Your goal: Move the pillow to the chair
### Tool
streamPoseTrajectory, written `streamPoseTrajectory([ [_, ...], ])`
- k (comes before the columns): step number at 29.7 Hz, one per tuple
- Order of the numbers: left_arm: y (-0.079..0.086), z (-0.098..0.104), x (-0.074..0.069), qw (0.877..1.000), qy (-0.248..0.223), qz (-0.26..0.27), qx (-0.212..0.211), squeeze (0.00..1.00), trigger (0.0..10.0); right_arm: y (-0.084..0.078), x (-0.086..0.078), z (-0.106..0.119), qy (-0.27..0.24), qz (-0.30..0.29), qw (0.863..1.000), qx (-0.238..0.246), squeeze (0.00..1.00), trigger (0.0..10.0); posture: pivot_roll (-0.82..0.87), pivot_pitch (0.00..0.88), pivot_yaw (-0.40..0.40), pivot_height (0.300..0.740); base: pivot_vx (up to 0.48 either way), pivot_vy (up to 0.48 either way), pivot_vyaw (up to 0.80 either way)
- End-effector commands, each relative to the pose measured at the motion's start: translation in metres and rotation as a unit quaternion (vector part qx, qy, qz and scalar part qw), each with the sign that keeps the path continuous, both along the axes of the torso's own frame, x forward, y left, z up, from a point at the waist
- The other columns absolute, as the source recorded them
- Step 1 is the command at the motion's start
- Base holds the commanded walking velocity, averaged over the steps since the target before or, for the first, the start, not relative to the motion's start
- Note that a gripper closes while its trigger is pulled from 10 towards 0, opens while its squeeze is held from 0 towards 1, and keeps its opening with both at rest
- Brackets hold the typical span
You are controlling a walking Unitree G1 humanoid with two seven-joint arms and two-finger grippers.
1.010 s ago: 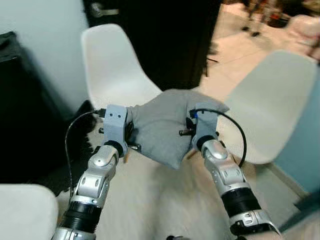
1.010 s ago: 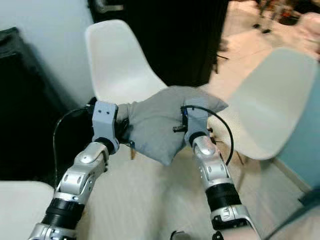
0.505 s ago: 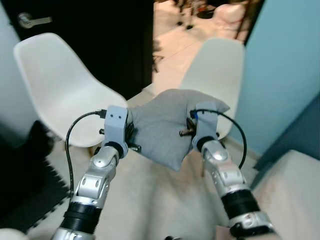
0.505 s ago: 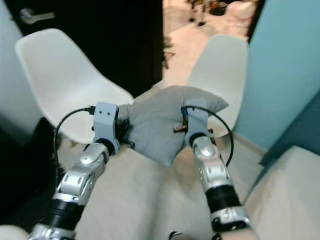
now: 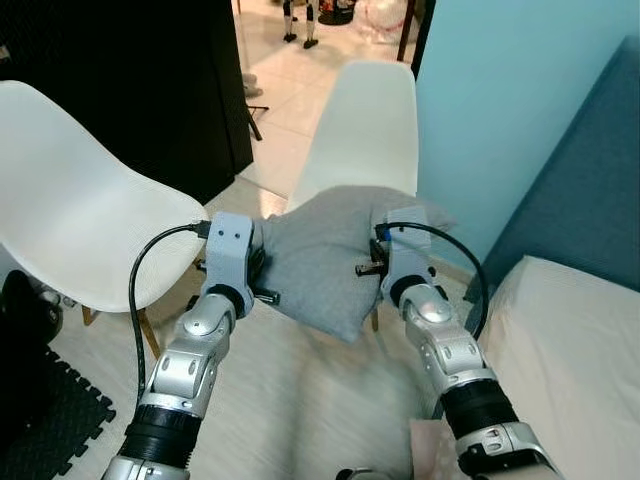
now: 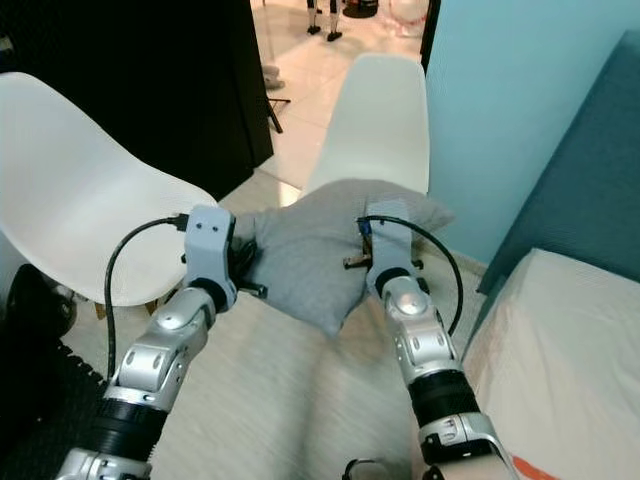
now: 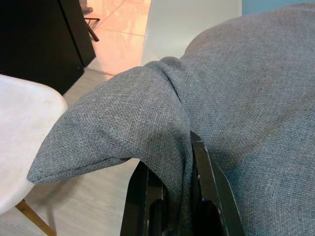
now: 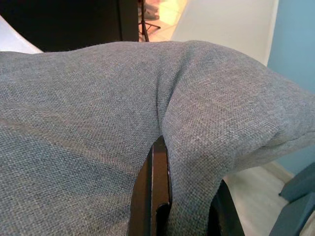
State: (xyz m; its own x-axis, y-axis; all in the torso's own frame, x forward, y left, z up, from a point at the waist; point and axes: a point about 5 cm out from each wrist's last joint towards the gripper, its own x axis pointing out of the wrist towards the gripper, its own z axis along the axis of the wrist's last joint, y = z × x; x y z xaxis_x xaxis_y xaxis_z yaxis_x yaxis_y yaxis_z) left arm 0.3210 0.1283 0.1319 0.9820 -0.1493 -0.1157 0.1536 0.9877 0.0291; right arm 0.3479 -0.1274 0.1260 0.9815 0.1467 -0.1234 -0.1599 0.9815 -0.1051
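I hold a grey fabric pillow (image 5: 318, 260) in the air between both arms. My left gripper (image 5: 258, 262) is shut on its left edge, and the left wrist view has the cloth pinched between the black fingers (image 7: 206, 187). My right gripper (image 5: 380, 252) is shut on the pillow's right edge, its fingers (image 8: 156, 187) buried in a fold. Straight ahead, behind the pillow, stands a white shell chair (image 5: 368, 125) facing me. A second white chair (image 5: 70, 225) stands to my left.
A teal wall (image 5: 510, 90) runs along the right, with a dark blue headboard (image 5: 590, 190) and a beige mattress (image 5: 575, 350) at the lower right. A black door (image 5: 130, 80) stands behind the left chair. A black foam mat (image 5: 45, 410) lies at the lower left.
The view has swung to the right: both chairs have slid leftward in the picture, and the teal wall and bed have come into sight. Both grippers keep the same hold on the pillow.
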Motion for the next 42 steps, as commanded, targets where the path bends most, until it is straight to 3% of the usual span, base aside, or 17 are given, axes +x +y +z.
streamPoseTrajectory([
  [1, 0.0122, 0.0058, 0.0001, 1.0, -0.016, 0.02, 0.002, 0.0, 10.0, -0.0076, 0.002, 0.0067, -0.023, -0.016, 1.0, -0.015, 0.0, 10.0, 0.03, 0.119, 0.021, 0.736, 0.398, 0.0, 0.0],
  [25, 0.0129, 0.0086, 0.0009, 1.0, -0.022, 0.022, 0.001, 0.0, 10.0, -0.0075, 0.0021, 0.0071, -0.024, -0.019, 1.0, -0.005, 0.0, 10.0, 0.03, 0.115, 0.022, 0.736, 0.399, 0.0, 0.0],
  [42, 0.0138, 0.0091, 0.0021, 0.999, -0.025, 0.021, 0.0, 0.0, 10.0, -0.011, 0.0019, 0.0061, -0.021, -0.03, 0.999, 0.008, 0.0, 10.0, 0.03, 0.095, 0.028, 0.736, 0.397, 0.0, -0.77],
])
